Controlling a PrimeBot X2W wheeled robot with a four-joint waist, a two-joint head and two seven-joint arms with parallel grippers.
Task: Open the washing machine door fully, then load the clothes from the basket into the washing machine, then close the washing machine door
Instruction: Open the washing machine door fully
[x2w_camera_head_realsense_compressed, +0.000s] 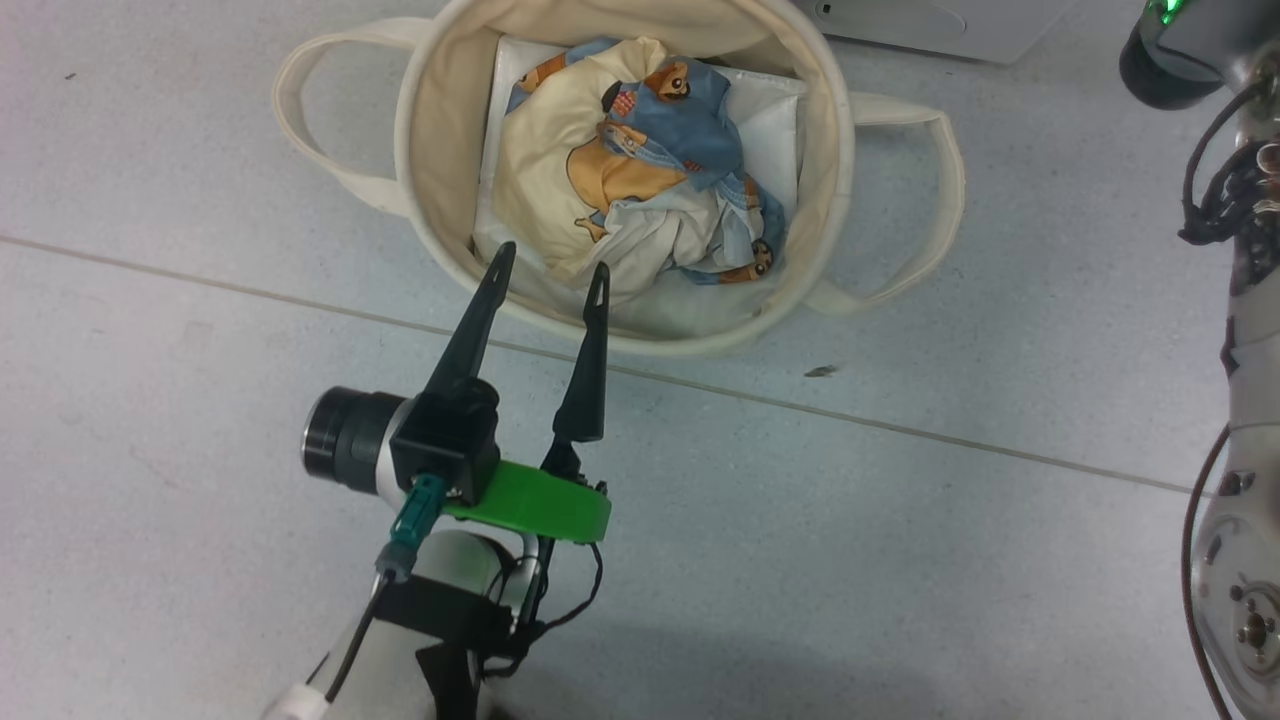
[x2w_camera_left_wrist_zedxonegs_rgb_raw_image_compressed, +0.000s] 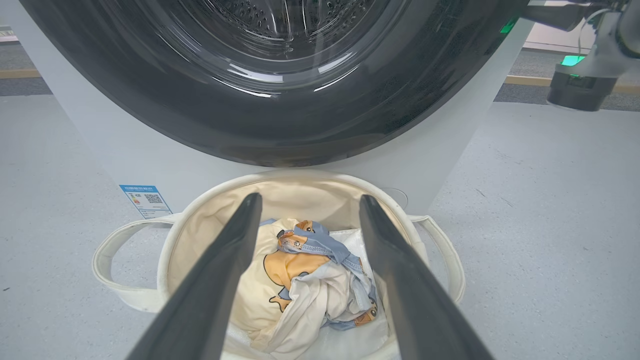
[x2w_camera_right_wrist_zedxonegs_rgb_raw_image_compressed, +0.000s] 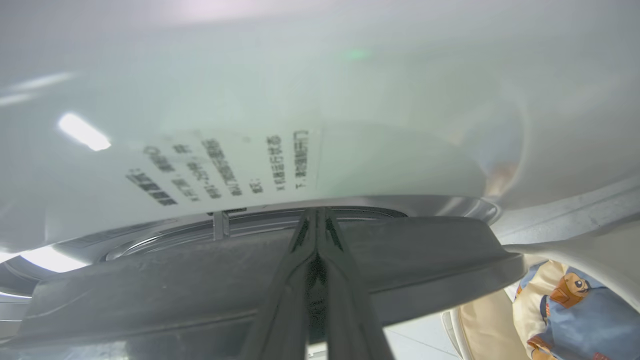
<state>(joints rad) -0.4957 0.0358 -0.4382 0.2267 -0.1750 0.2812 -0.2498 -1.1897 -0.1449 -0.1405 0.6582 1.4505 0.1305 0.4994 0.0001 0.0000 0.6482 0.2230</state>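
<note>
The place reads as a laundry station set up in a lab or test hall rather than a home. A white boxy front-loading washing machine (x2w_camera_left_wrist_zedxonegs_rgb_raw_image_compressed: 425, 160) with a large round glossy black door (x2w_camera_left_wrist_zedxonegs_rgb_raw_image_compressed: 280, 125) is seen across the top of the left wrist view, standing free on an open floor of pale grey speckled tiles (x2w_camera_head_realsense_compressed: 900, 560). A thin seam (x2w_camera_head_realsense_compressed: 250, 288) is drawn across the head view. A small blue label with a QR code (x2w_camera_left_wrist_zedxonegs_rgb_raw_image_compressed: 146, 201) is stuck at the machine's lower left corner. At the upper left and upper right edges of the left wrist view, a yellow floor stripe (x2w_camera_left_wrist_zedxonegs_rgb_raw_image_compressed: 522, 80) is seen, as in a marked work zone. A round cream canvas basket (x2w_camera_head_realsense_compressed: 412, 150) of cream and blue printed clothes (x2w_camera_head_realsense_compressed: 620, 170) is set on the floor.
</note>
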